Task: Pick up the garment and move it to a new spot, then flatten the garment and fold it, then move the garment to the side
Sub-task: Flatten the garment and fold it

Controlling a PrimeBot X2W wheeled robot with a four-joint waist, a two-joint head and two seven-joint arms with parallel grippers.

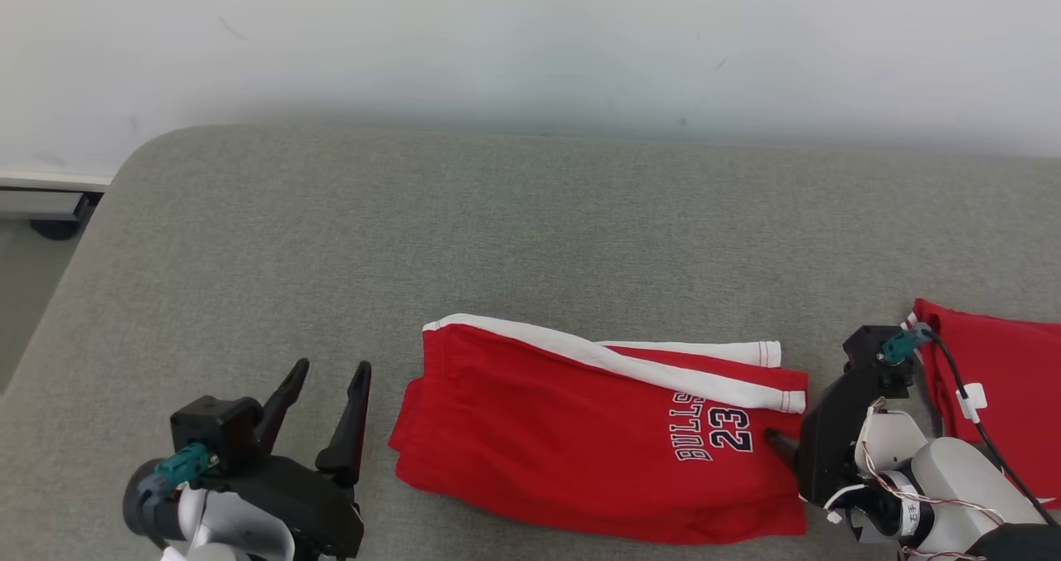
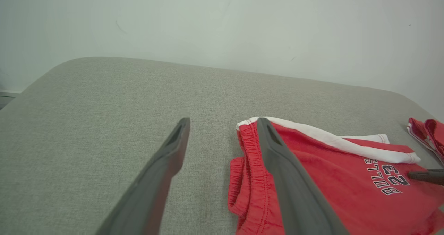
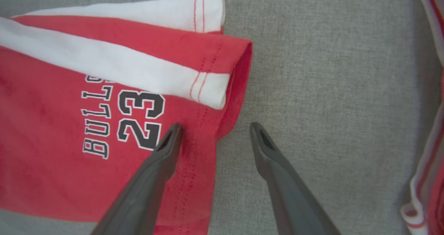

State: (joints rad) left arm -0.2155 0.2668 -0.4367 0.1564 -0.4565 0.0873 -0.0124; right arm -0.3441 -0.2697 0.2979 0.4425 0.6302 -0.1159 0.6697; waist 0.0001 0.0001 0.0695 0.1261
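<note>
Shorts [image 1: 580,453] lie folded between left fingers [image 1: 352,416], spread beside the waistband, and right fingers [image 3: 152,172], spread astride the hem.

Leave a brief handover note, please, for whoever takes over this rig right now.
Left gripper: open, empty, beside the waistband of the red Bulls shorts.
Right gripper: open, empty, straddling the leg hem.
Shorts lie flat on the grey padded surface, apparently folded leg over leg; another red garment lies to their right.
Left: probably a further fold, then moving them aside.
</note>
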